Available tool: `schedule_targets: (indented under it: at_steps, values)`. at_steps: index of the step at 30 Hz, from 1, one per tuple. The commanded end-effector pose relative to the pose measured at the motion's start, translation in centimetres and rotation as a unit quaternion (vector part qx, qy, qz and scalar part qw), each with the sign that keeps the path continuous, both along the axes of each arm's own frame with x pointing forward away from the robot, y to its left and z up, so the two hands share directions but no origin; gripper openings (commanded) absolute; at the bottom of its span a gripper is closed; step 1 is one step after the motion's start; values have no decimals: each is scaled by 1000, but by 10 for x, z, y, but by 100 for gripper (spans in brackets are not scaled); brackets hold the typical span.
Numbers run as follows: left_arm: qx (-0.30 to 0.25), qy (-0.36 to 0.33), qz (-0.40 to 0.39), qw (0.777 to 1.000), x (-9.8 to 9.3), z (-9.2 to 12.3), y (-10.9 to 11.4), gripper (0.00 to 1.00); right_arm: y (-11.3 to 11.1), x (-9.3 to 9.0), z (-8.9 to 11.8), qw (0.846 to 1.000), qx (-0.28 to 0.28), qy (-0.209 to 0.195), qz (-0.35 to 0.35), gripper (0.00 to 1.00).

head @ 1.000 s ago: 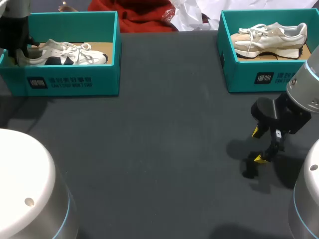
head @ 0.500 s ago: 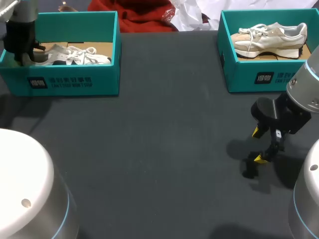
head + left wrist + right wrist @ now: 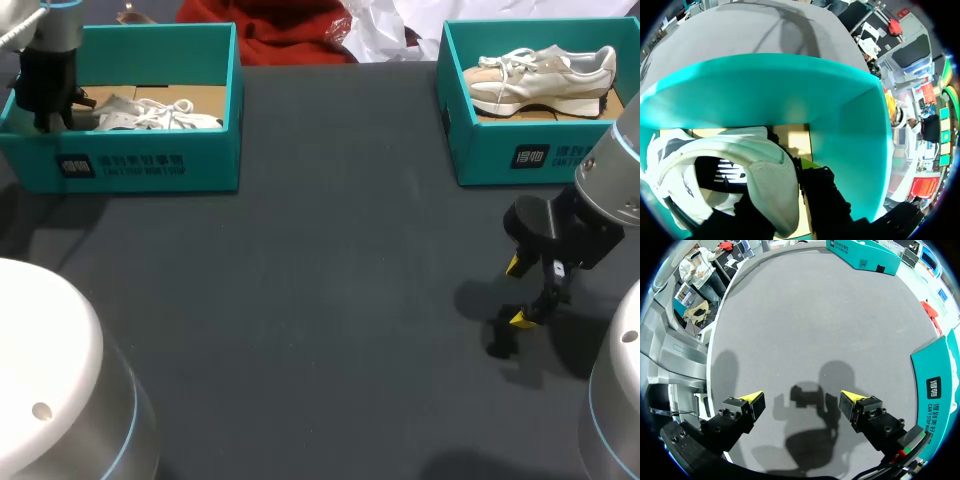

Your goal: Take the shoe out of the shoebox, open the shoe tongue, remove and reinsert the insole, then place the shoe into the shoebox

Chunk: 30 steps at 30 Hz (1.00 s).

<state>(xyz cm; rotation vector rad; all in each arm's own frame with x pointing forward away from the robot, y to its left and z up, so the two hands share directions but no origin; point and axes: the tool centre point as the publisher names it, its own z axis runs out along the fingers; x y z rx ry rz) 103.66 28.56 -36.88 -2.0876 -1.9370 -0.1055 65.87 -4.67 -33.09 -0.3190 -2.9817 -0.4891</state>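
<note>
A white shoe with dark side marks lies in the teal shoebox at the table's far left. My left gripper is down inside that box at its left end, shut on the shoe's heel. In the left wrist view the white heel sits pinched between the dark fingers of the left gripper, with the box's teal wall ahead. My right gripper hangs open over the bare mat at the right; the right wrist view shows nothing between the yellow tips of the right gripper.
A second teal shoebox at the far right holds a cream shoe; its corner shows beside my right gripper. Red cloth and white wrapping lie at the back edge. Dark mat spans the middle.
My left gripper shifted a little to the right with the shoe, and the shoe sank lower into the left box. The right arm stayed still.
</note>
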Motion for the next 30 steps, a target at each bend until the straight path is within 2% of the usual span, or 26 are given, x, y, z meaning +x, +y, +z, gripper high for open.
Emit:
schedule_targets:
  at_steps: [1,3,7,16,21,24,26,30]
  values:
    - [-3,-1,-1,1000,3,-7,3,16,0,-1,-1,1000,-1,-1,-1,100]
    - [-5,-2,-1,1000,3,-6,4,24,0,-1,-1,1000,-1,-1,-1,100]
    - [-7,-5,-2,1000,3,-5,5,33,0,-1,-1,1000,-1,-1,-1,100]
    - [-22,-13,-3,1000,3,5,6,44,0,-1,-1,1000,-1,-1,-1,100]
    - [-34,-22,-2,999,2,15,4,56,0,-1,-1,1000,-1,-1,-1,100]
    - [-41,-29,-4,999,1,22,2,68,0,-1,-1,1000,-1,-1,-1,100]
    - [-46,-35,-4,998,0,27,-1,86,0,-1,-1,1000,-1,-1,-1,100]
    - [-54,-43,-1,998,2,36,-6,94,0,-1,-1,1000,-1,-1,-1,100]
